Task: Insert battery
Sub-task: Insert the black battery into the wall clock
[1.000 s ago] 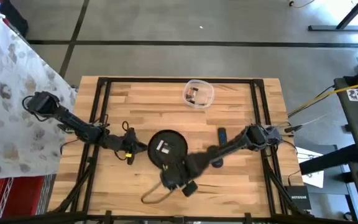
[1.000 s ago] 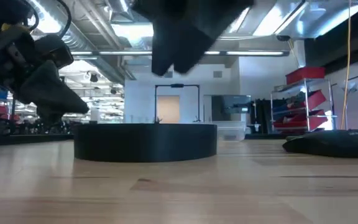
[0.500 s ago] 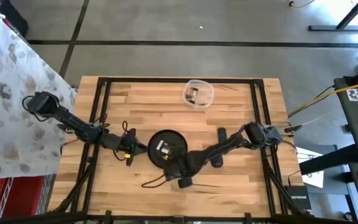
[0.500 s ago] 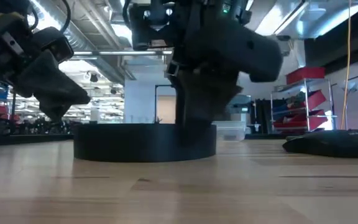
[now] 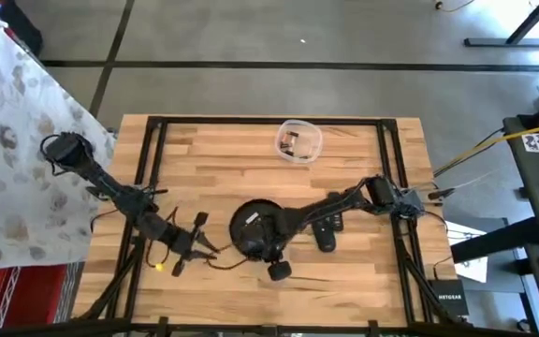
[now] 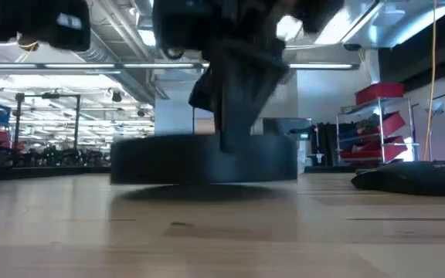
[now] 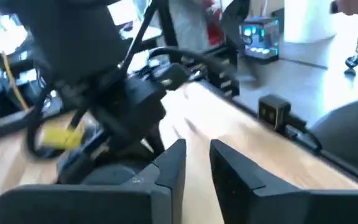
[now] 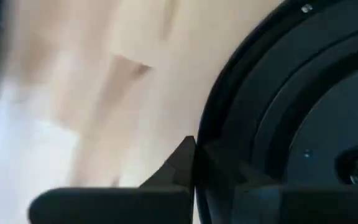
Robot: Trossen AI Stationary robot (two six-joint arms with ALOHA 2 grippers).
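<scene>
Gripping the black round disc [image 5: 254,228] by its rim, the right gripper [image 5: 268,255] has its fingers pinched on the near edge, and in the low view the disc [image 6: 203,160] now sits lifted off the wooden table [image 5: 344,271], where half a second ago it lay flat. The white label seen on top earlier still partly shows. The left gripper [image 5: 197,245] has pulled back toward the near edge, away from the disc, fingers [image 7: 169,167] slightly apart with nothing between them. A clear bowl [image 5: 298,140] sits far beyond both grippers, and a dark remote [image 5: 326,230] lies just right of the disc.
</scene>
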